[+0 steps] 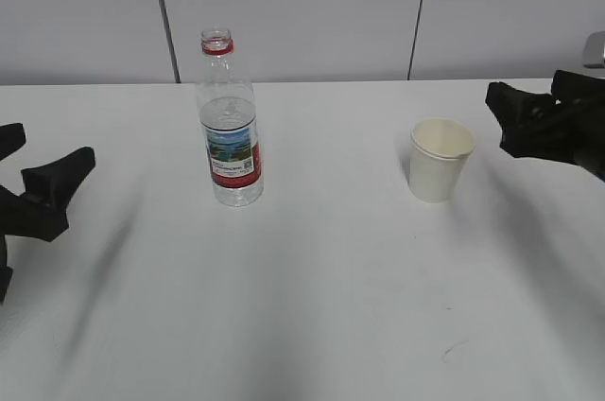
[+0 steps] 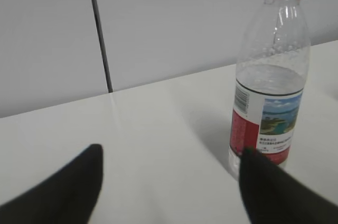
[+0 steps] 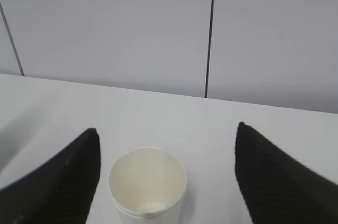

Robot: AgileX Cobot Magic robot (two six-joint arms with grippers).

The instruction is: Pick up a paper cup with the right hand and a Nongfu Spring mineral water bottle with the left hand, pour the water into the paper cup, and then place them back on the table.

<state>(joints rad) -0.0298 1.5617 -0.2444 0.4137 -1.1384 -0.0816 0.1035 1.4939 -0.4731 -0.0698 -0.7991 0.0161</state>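
A: Paper cup, small, cream-white and tapered, is seen upright on the plain white bench, right of centre, low between the spread fingers of the black right hand, untouched.

B: That hand should be lowered and advanced until the cup wall is straddled, then closed gently so the paper is not crushed.

A: And the tall clear plastic bottle with the red neck ring?

B: It stands uncapped, left of centre. The black left hand, also spread wide, is offset; it should be centred on the label first.

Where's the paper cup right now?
The cup stands upright on the table, right of the bottle in the exterior view, just ahead of the open right gripper.
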